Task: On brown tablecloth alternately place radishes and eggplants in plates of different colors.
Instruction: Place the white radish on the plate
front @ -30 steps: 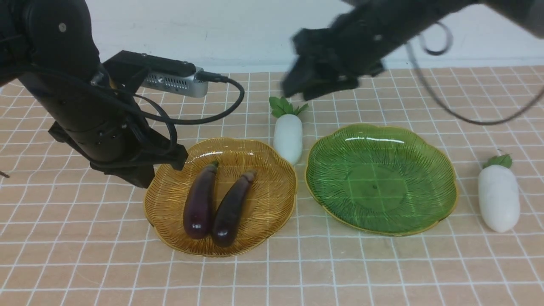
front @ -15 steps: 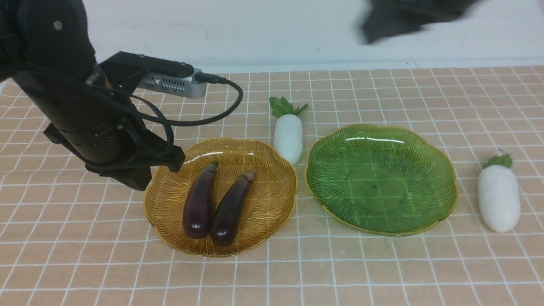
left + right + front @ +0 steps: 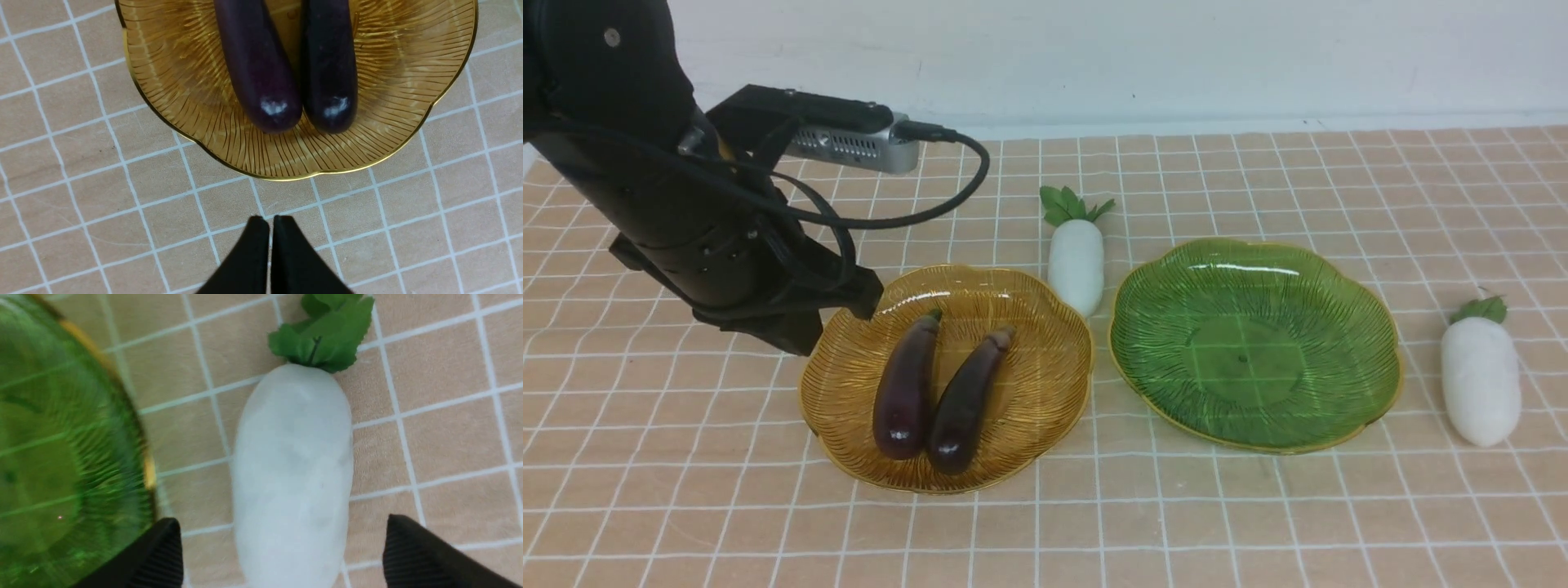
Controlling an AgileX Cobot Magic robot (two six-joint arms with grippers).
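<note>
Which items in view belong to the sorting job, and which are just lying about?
Job:
left eggplant, right eggplant, amber plate, green plate, middle radish, right radish, brown tablecloth.

Not the job:
no loose clutter visible; only the white wall and the left arm's wrist camera.

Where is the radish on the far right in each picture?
Front view: radish at the far right, just right of the green plate.
Left wrist view: not in it.
Right wrist view: radish in the picture's middle.
Shared landmark: the green plate, beside it in both.
</note>
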